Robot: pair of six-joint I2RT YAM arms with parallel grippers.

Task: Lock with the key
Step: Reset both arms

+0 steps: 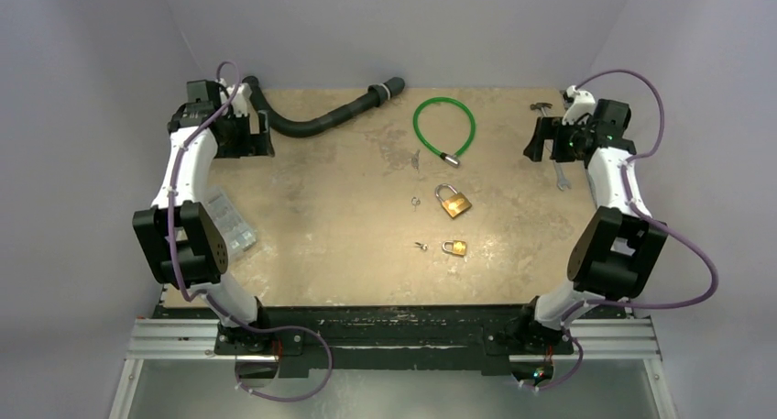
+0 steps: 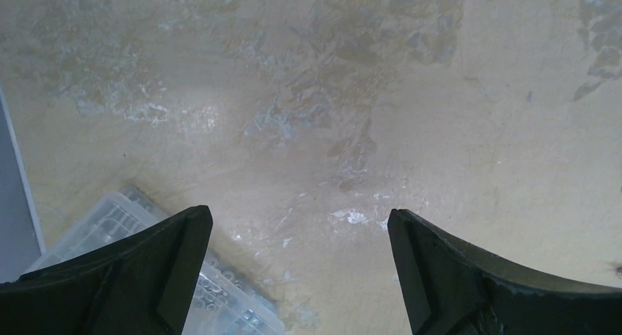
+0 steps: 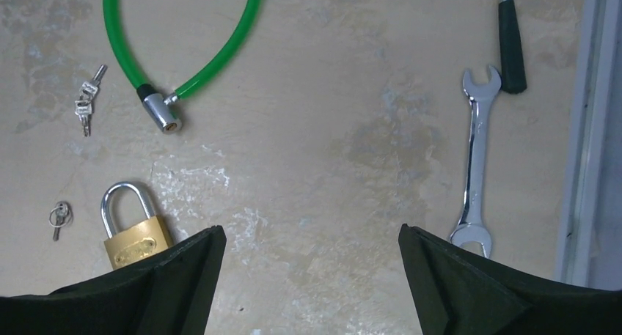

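- Top view: your lock (image 1: 454,248) lies mid-table with the key (image 1: 421,246) just left of it. A larger padlock (image 1: 453,202) lies beyond.
- Left wrist: the left gripper (image 2: 301,276) is spread wide, with a clear box (image 2: 117,214) beside it.
- Right wrist: the right gripper (image 3: 312,276) is spread wide. The larger padlock's label is unreadable. A wrench (image 3: 475,166) lies to the right.

plain grey walls (image 1: 385,25), tan tabletop (image 1: 339,217)

Two matching arms in front of me: the left arm (image 1: 188,162) and right arm (image 1: 609,185) wear white shells with chunky black joint housings. Purple cables (image 1: 626,71) loop along each one. The left tool (image 2: 297,212) and right tool (image 3: 309,230) carry matte black, wedge-shaped fingers (image 3: 469,291).
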